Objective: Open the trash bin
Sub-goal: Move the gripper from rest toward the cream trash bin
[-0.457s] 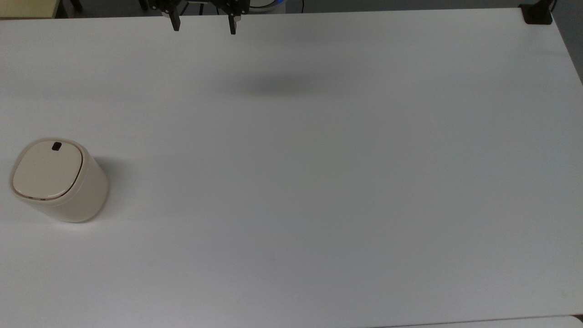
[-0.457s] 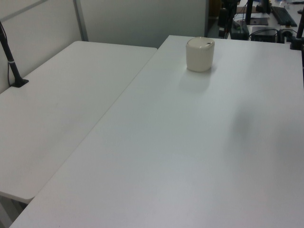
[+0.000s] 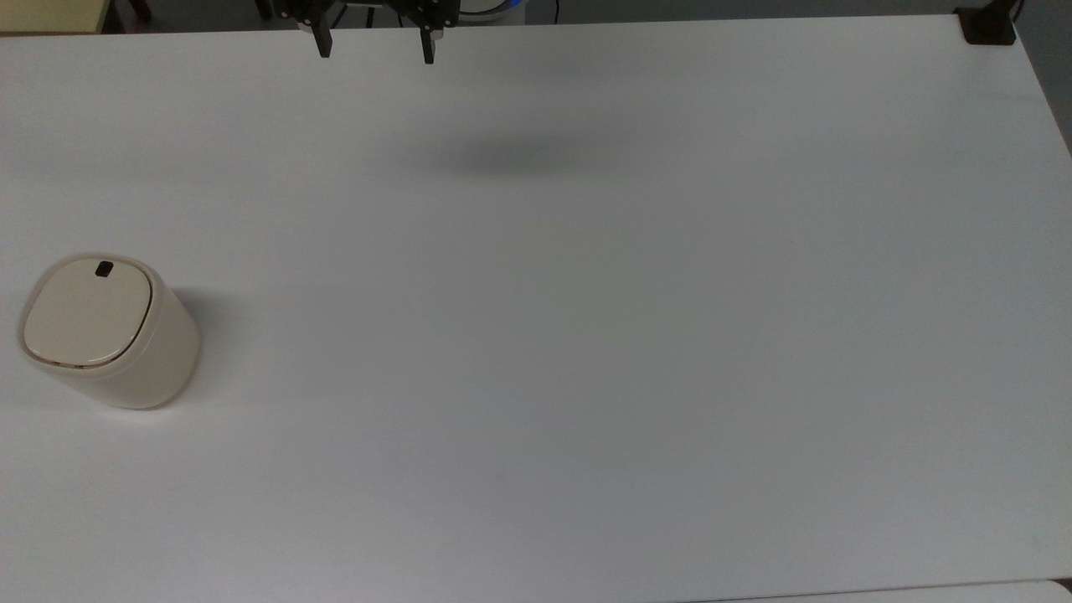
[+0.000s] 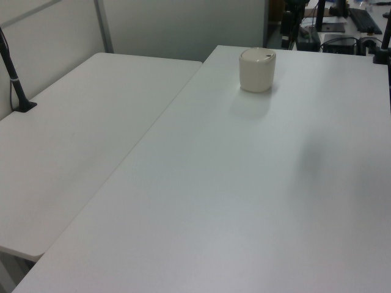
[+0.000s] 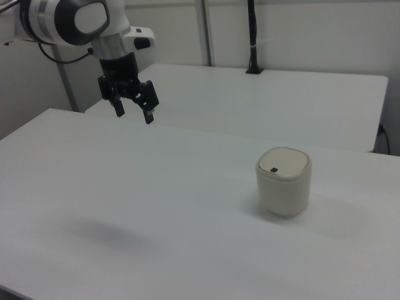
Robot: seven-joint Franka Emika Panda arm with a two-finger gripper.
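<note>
The claw (image 5: pixel 133 112) hangs high in the air with its two fingers wide apart, holding nothing. It is well apart from the trash bin (image 5: pixel 284 181). The bin stands upright on the white tabletop (image 5: pixel 156 212), lid shut.

The trash bin (image 3: pixel 109 331) (image 4: pixel 256 69) (image 5: pixel 284 181) is a small cream-beige container with a rounded-square body, standing upright on the white table (image 3: pixel 586 335). Its flat lid (image 3: pixel 87 312) is closed, lying flush on top and edged by a thin dark rim. A small black latch mark (image 3: pixel 104 269) sits near one edge of the lid. In the top view the bin stands close to the table's left edge.
</note>
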